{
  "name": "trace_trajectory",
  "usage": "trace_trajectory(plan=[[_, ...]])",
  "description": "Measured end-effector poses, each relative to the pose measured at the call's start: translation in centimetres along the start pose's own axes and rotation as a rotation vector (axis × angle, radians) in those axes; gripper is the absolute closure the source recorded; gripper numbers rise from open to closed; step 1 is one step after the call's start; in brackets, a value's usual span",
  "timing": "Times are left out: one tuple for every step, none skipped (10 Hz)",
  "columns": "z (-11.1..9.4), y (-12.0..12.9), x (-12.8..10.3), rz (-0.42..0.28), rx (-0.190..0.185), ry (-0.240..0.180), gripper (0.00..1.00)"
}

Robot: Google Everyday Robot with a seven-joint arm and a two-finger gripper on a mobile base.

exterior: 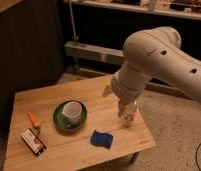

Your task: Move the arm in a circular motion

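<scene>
The arm (161,55) is large and cream-white, made of thick rounded segments with small dark holes. It reaches in from the right edge over the right half of the wooden table (54,160). It tapers down to the pale gripper (119,102), which hangs well above a small white bottle (127,120) near the table's right edge. The arm hides part of the bottle's top.
On the table are a green plate (59,120) holding a white cup (72,111), an orange object (33,119), a dark packet (33,141) at the front left and a blue cloth (102,139). A metal rail (89,50) and dark shelving stand behind.
</scene>
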Motion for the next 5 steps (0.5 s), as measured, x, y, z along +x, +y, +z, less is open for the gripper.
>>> trace_trajectory(plan=[[0.2, -0.8, 0.9, -0.014, 0.016, -0.006, 0.4], [0.7, -1.8, 2.2, -0.029, 0.027, -0.006, 0.4], [1.3, -3.2, 4.1, -0.041, 0.038, -0.012, 0.4], [1.8, -4.4, 6.1, -0.046, 0.044, -0.011, 0.4], [2.3, -5.7, 8.1, -0.046, 0.052, -0.014, 0.4]])
